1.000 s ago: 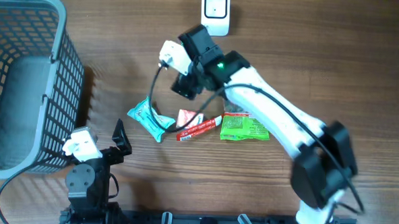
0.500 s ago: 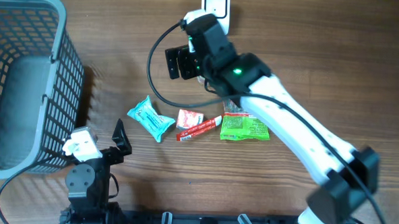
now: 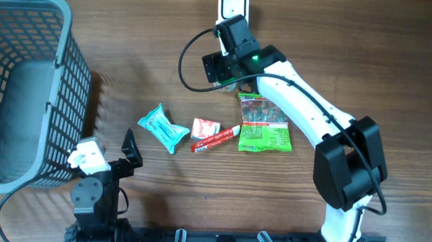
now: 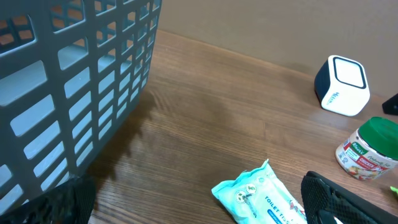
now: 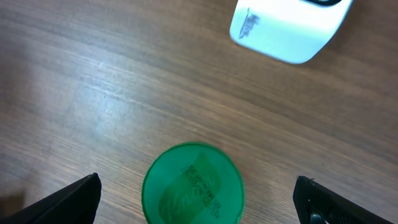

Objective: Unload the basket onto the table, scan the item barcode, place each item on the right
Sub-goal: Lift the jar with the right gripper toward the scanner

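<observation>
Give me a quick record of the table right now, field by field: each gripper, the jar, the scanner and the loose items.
left gripper: open, empty, beside the basket
right gripper: open, over the jar, fingers clear of its lid
jar: upright, green lid on, near the scanner
scanner: white, at the far table edge
loose items: teal wipes packet, red stick, green packet

The blue-green wipes pack (image 4: 261, 198), lying nearer the camera than the white scanner (image 4: 342, 84), says "TOILET T", and the rest is cut off. The green-lidded jar (image 4: 364, 152) just beside the scanner has a green logo that looks like "Knorr". Writing on the scanner's side is too small to read.
</observation>
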You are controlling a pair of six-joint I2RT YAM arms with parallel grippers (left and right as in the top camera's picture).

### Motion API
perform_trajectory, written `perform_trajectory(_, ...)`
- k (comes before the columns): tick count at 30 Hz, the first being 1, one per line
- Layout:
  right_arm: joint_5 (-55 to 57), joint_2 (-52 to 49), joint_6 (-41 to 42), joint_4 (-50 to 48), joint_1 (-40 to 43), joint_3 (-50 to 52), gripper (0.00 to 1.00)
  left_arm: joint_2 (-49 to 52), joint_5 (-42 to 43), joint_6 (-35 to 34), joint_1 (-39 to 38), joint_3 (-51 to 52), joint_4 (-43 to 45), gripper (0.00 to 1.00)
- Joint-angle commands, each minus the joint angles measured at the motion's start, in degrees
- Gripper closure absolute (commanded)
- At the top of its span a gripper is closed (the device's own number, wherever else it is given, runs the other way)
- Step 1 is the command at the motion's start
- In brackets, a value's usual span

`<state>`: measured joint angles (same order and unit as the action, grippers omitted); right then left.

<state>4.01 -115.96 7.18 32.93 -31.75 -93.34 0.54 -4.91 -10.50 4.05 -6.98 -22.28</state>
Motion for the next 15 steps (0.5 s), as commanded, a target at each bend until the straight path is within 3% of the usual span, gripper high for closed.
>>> perform_trajectory(1, -3.82, -3.37, -1.05, 1.01, 0.17, 0.00, 0.00, -0.15, -0.96, 1.09, 0.24, 0.33, 0.22, 0.00)
perform_trajectory(7, -4.13, -4.72, -1.22, 1.92, 0.17, 0.00, 0.01, -0.15, -0.96, 1.09, 0.24, 0.33, 0.22, 0.00)
perform_trajectory(9, -4.15, -5.55, -1.20, 1.92, 0.17, 0.00, 0.07, -0.15, -0.96, 1.09, 0.24, 0.33, 0.22, 0.00)
perform_trajectory(11, -4.15, -6.40, -1.18, 2.08, 0.15, 0.00, 0.21, -0.15, -0.96, 1.09, 0.24, 0.33, 0.22, 0.00)
perform_trajectory(15, -4.11, -6.69, -1.90, 2.95, 0.11, 0.00, 0.33, -0.15, -0.96, 1.09, 0.24, 0.33, 0.22, 0.00)
